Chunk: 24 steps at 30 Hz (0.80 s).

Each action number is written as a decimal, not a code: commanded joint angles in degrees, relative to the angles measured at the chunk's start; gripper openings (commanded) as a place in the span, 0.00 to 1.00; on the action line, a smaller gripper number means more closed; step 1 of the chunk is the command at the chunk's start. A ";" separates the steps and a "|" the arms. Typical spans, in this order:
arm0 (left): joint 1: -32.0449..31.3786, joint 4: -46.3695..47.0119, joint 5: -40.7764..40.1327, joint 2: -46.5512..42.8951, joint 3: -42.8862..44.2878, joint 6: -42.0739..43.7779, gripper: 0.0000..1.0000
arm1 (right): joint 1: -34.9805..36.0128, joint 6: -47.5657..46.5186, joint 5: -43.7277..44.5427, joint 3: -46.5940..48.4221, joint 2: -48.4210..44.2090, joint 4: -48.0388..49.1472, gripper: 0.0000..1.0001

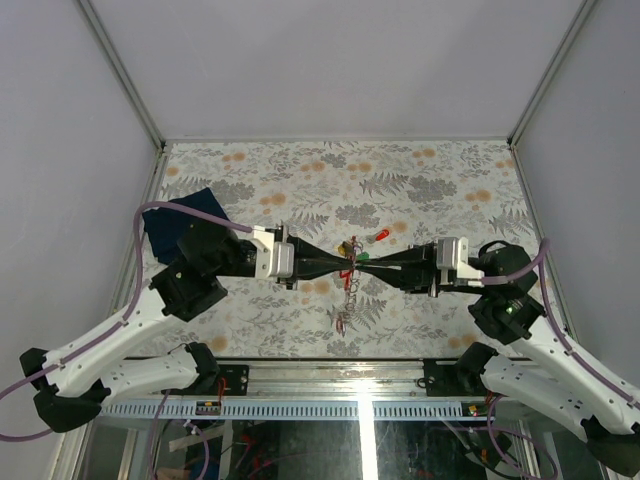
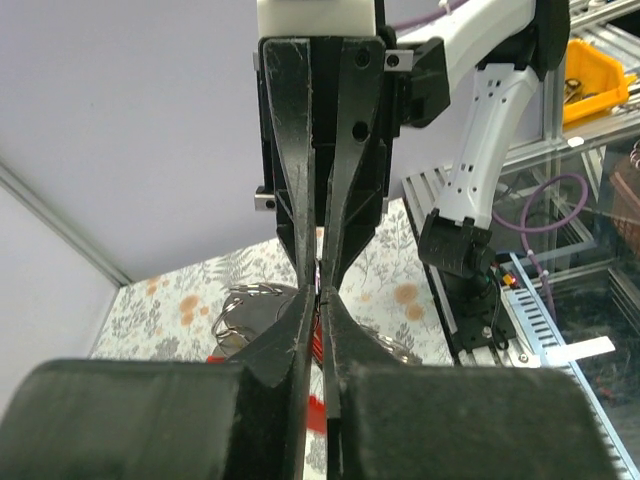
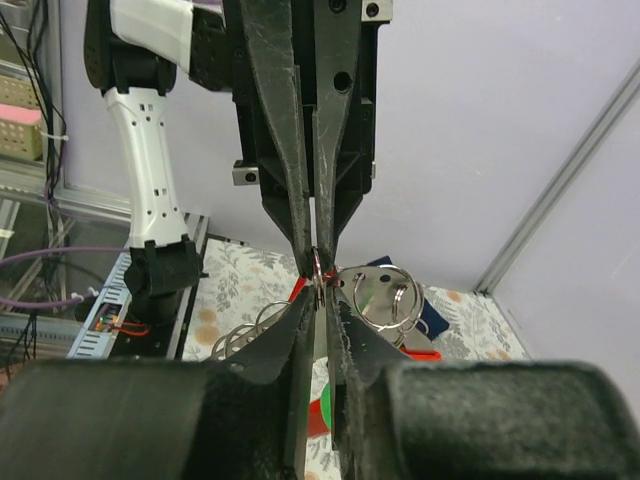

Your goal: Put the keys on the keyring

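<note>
My two grippers meet tip to tip over the middle of the floral table. The left gripper (image 1: 346,262) is shut on the thin metal ring (image 3: 316,268) of the keyring; a round metal fob (image 3: 372,292) with more rings hangs beside it. The right gripper (image 1: 361,264) faces it with its jaws a narrow gap apart around the same ring, not pressing on it. A red-tagged key (image 1: 381,236) lies just behind the tips. A yellow tag (image 1: 345,247) and a green tag (image 1: 363,256) show right at the tips. In the left wrist view, red plastic (image 2: 317,412) shows below my shut fingers.
A chain of metal rings (image 1: 347,305) hangs from the tips in the air, well above the table. A dark blue cloth (image 1: 185,225) lies at the back left. White walls with metal rails enclose the table (image 1: 450,190) on three sides.
</note>
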 commanded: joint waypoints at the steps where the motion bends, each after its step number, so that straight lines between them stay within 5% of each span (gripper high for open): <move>1: -0.36 -6.02 -2.10 -0.55 3.66 4.40 0.00 | -0.26 -3.68 2.26 3.27 -1.24 -2.58 0.16; 24: -0.41 -25.07 -6.62 3.94 14.42 11.69 0.00 | -0.34 -7.09 0.54 6.96 1.85 -13.21 0.29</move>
